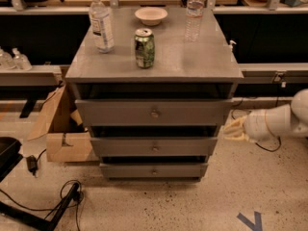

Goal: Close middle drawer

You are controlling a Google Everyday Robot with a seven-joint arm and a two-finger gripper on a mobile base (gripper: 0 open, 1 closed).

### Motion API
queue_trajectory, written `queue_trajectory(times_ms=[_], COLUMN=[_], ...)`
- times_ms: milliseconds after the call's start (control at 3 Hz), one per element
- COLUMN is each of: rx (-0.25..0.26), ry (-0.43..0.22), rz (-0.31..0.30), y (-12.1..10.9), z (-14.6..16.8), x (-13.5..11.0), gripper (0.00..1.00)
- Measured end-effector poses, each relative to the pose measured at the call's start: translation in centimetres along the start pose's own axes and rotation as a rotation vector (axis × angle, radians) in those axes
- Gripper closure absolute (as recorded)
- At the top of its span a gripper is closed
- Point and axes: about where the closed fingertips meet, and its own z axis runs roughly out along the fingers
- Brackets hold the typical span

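The grey cabinet (154,61) has three drawer fronts, one above the other. The middle drawer (120,147) has a medium-sized grey front with one small round knob (155,148) and a dark gap above it. The wider top drawer (110,112) is above it and the narrower bottom drawer (125,170) is below. My gripper (234,129), cream-coloured on a white arm, points left from the right side. It hovers just off the cabinet's right edge, level with the top of the middle drawer and apart from it.
On the cabinet top stand a green can (144,47), two water bottles (102,23) (195,13) and a white bowl (151,15). A cardboard box (60,129) sits on the floor at the left. Black cables (57,206) lie on the floor at the front left.
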Motion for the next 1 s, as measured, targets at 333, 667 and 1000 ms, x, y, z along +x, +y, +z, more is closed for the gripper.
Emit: queue_trajectory(times_ms=[333, 667, 1000], rx=[-0.053, -0.138, -0.162], ry=[0.096, 0.192, 0.270], rz=[-0.098, -0.154, -0.191], y=[-2.7, -3.3, -2.4], z=[-5.3, -8.8, -12.5], x=[-2.8, -5.0, -6.9], gripper=[1.00, 1.00, 1.00])
